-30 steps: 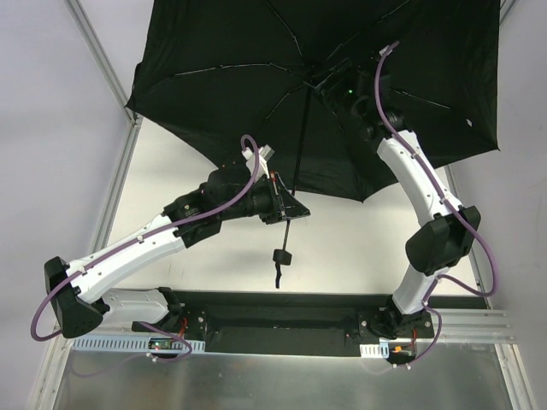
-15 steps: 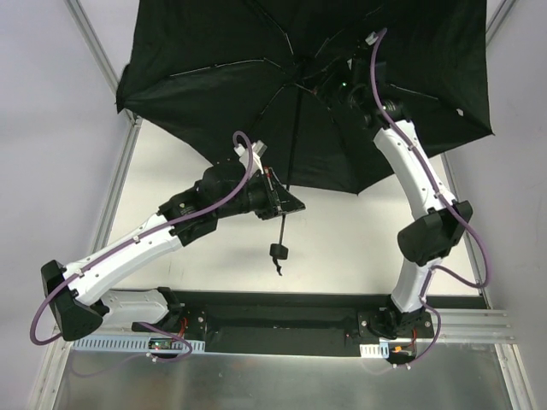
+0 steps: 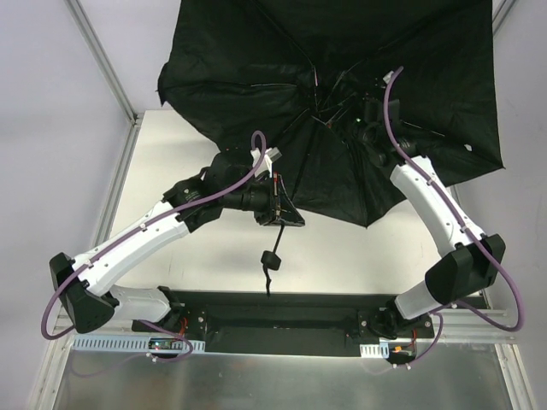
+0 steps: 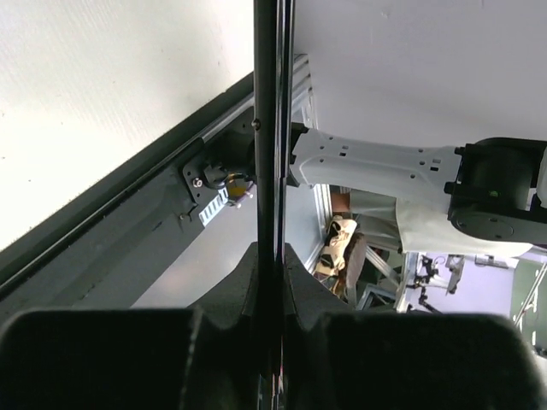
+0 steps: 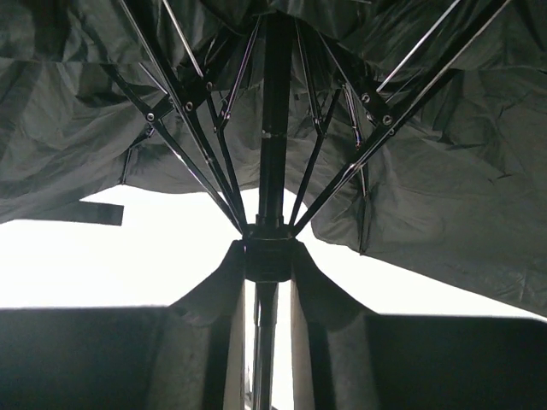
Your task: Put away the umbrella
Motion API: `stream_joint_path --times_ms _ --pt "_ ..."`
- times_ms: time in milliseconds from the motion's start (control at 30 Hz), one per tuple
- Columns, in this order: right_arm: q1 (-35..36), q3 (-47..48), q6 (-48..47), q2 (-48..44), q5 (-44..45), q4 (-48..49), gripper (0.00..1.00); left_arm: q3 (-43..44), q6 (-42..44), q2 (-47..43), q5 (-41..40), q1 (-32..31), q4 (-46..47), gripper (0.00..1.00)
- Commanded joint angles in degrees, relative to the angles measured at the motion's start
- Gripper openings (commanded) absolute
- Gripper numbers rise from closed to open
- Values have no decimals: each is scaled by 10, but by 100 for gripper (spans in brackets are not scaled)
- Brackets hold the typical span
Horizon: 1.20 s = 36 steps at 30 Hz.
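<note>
The umbrella (image 3: pixel 256 60) stands open, its black canopy spread over the far half of the table with slack folds near the hub. Its thin shaft (image 3: pixel 291 171) slants down to the knob handle (image 3: pixel 272 259), where the wrist cord hangs. My left gripper (image 3: pixel 278 209) is shut on the shaft (image 4: pixel 267 128) a little above the knob, jaws tight against it (image 4: pixel 272 265). Under the canopy, my right gripper (image 3: pixel 338 109) is shut on the umbrella's runner (image 5: pixel 268 256), where the ribs (image 5: pixel 188 128) fan out. Both pads press its sides.
The white table (image 3: pixel 171 162) lies beneath. An aluminium frame post (image 3: pixel 102 60) rises at the left and the black base rail (image 3: pixel 282 312) runs along the near edge. My right arm's white link (image 4: pixel 376 162) crosses the left wrist view.
The right gripper has shut on the runner. The canopy has shifted right and gone slack. The right arm's elbow swung down and right, and the handle sank slightly to the left.
</note>
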Motion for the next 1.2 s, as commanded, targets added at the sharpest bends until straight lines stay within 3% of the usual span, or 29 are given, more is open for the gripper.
stream_joint_path --times_ms 0,167,300,367,500,533,600,733,767,800,900,1000,1167 --pt "25 45 -9 -66 -97 -65 0 36 29 26 -86 30 53 2" --pt "15 153 -38 -27 -62 -79 0 -2 49 -19 -78 -1 42 43" --pt "15 222 -49 4 -44 -91 0 -27 46 -44 -63 -32 38 60" --pt "11 246 -54 17 -40 -89 0 -48 37 -61 -73 -45 37 62" --pt "2 319 -52 58 -32 -128 0 -66 51 -92 -86 -44 36 57" --pt "-1 329 -52 66 -31 -130 0 -56 69 -91 -85 -39 36 47" --pt "-4 352 -62 81 -36 -145 0 -29 91 -82 -74 -9 29 0" --pt "53 401 -116 98 -62 -311 0 39 80 -31 -18 103 25 0" --pt "80 360 -119 76 -69 -320 0 64 92 -12 -12 118 22 0" --pt "111 260 -108 42 -84 -293 0 88 99 7 -9 123 22 0" --pt "161 53 -35 -56 -78 -150 0 125 87 58 2 123 22 0" --pt "129 18 -42 -77 -92 -136 0 114 88 65 -5 122 22 0" --pt "53 41 -51 -63 -138 -141 0 100 65 69 -27 113 22 0"
